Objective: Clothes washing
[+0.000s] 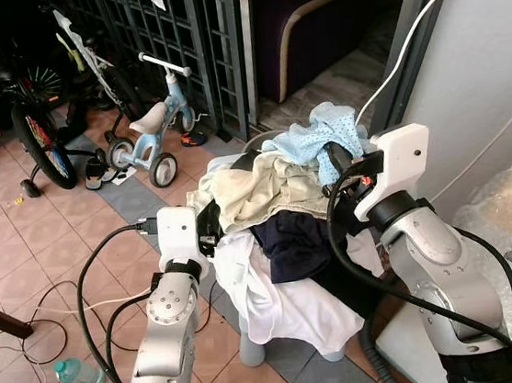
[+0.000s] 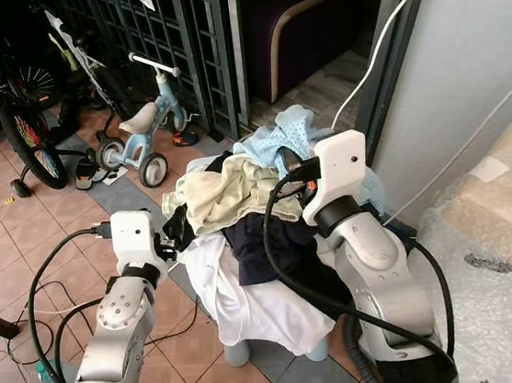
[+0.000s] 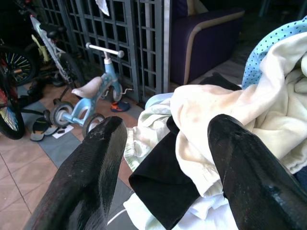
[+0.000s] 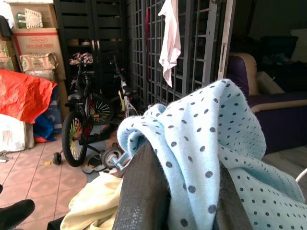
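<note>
A heap of clothes [image 1: 273, 217] is piled on a small pale stool [image 1: 255, 344] at the centre of the head views, on a tiled floor [image 1: 31, 245]. On top, at 1 o'clock of the heap, a light blue dotted cloth [image 1: 319, 138] is seen; below it lie a cream garment [image 1: 260, 186], a dark navy piece [image 1: 290, 243] and a white shirt [image 1: 267, 292] hanging down the stool's front.

The right gripper [image 4: 180, 191] is at the top of the heap, at its 2 o'clock edge, and its jaws are clamped on the dotted cloth, which is bunched between the two black fingers [image 4: 144, 191] in the right wrist view. The left gripper [image 3: 165, 158] is held at the heap's 9 o'clock side, jaws wide apart, with the cream garment and a black piece [image 3: 163, 191] lying between and just beyond the fingers.

At 11 o'clock from the heap a small blue tricycle [image 1: 152, 134] stands before a dark metal grille [image 1: 181, 24]. A bicycle [image 1: 36, 124] is parked farther left. A plastic bottle [image 1: 78, 373] lies on the floor at 8 o'clock, near black cables [image 1: 39, 318]. A grey wall [image 1: 490, 54] is seen at 3 o'clock.
</note>
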